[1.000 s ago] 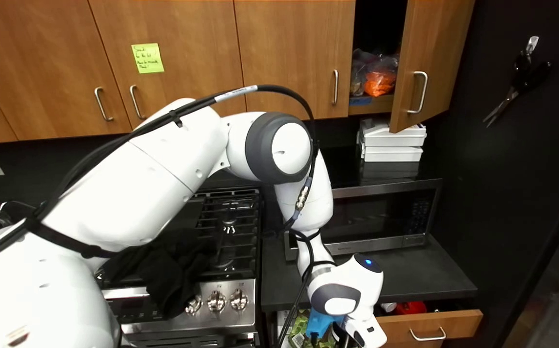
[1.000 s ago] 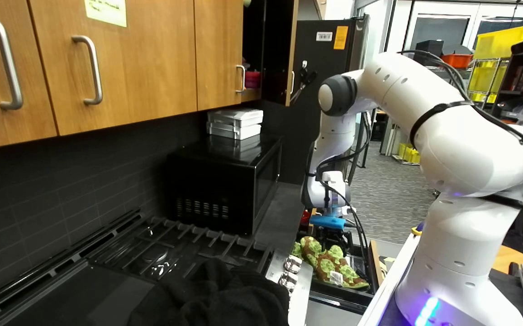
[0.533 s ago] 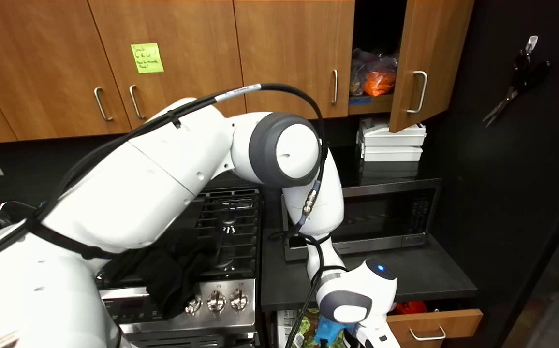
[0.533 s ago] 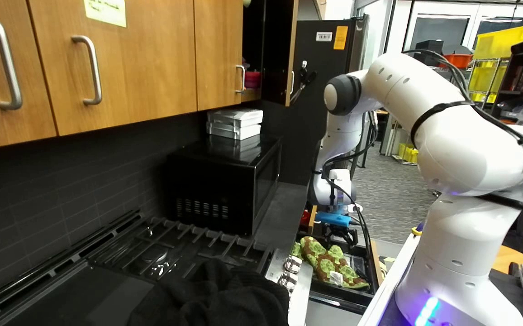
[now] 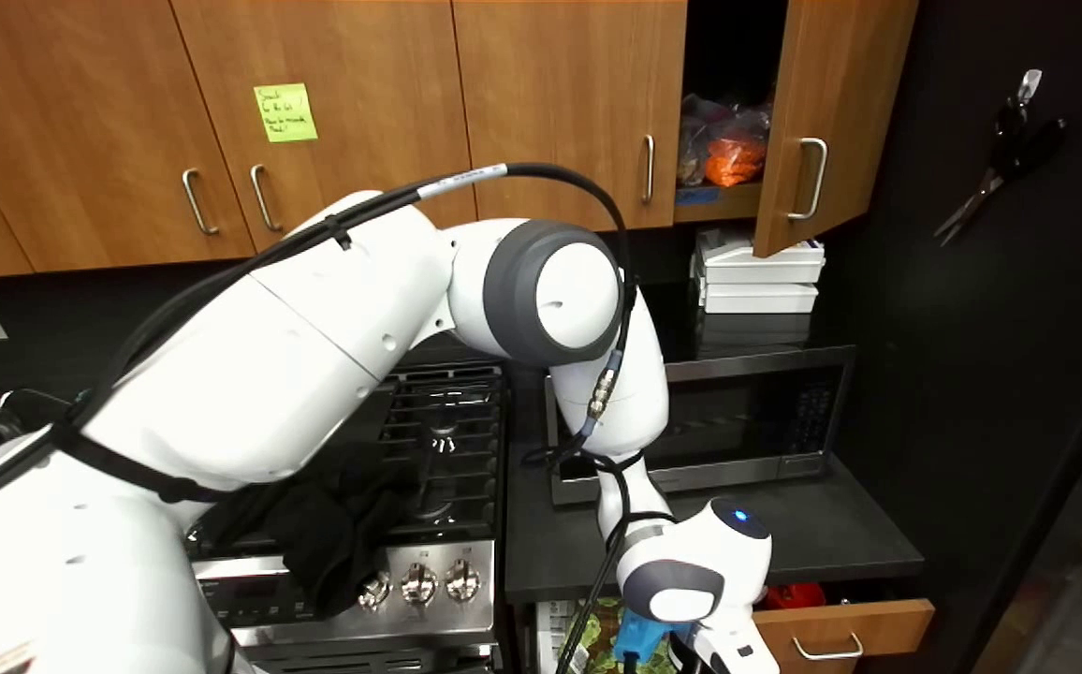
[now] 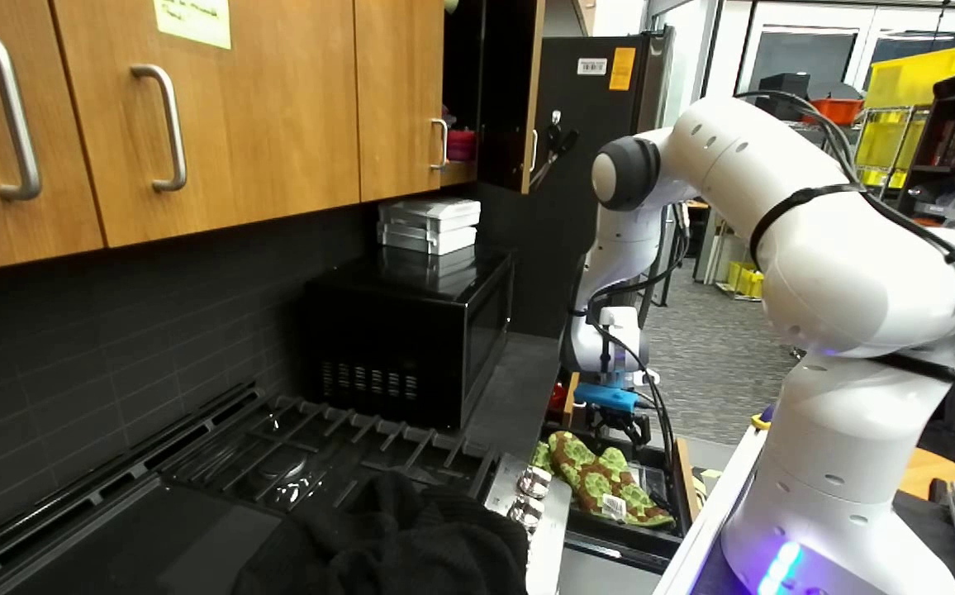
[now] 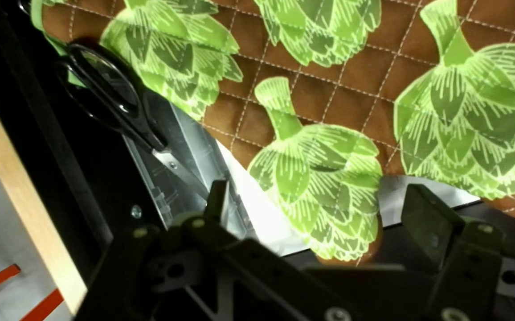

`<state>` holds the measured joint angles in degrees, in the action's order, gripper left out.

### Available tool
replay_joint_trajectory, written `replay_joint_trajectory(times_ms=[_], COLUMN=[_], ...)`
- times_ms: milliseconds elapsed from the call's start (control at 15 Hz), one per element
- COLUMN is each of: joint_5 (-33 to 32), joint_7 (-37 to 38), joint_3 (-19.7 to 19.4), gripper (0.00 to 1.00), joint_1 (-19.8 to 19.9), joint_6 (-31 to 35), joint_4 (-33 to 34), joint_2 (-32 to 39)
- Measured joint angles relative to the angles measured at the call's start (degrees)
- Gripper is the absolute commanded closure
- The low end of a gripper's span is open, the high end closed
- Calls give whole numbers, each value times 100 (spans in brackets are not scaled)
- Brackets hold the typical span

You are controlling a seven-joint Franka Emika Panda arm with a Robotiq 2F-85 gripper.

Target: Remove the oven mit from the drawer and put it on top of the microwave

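Standing apart, the gripper (image 7: pixel 319 206) fingers (image 7: pixel 431 223) should sink astride the artichoke-print oven mitt's (image 7: pixel 329 102) thumb-like lobe (image 7: pixel 329 191) before pinching, avoiding scissors (image 7: pixel 141 125) at the wrist view's ten o'clock.

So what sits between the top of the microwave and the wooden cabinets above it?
A stack of white cases, resting on the microwave, below the wooden cabinets; both exterior views show it.

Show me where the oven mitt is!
In the wrist view, the artichoke-print oven mitt spreads across the top and right, inside an open drawer, next to the black-handled scissors.
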<state>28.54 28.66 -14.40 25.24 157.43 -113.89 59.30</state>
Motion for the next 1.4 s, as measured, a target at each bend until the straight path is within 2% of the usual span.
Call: replay_joint_trajectory(times_ms=[467, 533, 600, 733, 800, 1200, 1400], joint_5=[0, 0, 0, 0, 0, 129, 271], joint_7=[21, 23, 23, 23, 23, 13, 6], joint_3=[6, 8, 12, 21, 31, 181, 247], gripper=[0, 2, 26, 29, 35, 78, 95], joint_1=[62, 63, 65, 67, 78, 268, 368], joint_6=[-24, -29, -39, -50, -51, -52, -60], joint_4=[184, 213, 242, 283, 292, 417, 441], joint_2=[275, 310, 336, 365, 366, 365, 364])
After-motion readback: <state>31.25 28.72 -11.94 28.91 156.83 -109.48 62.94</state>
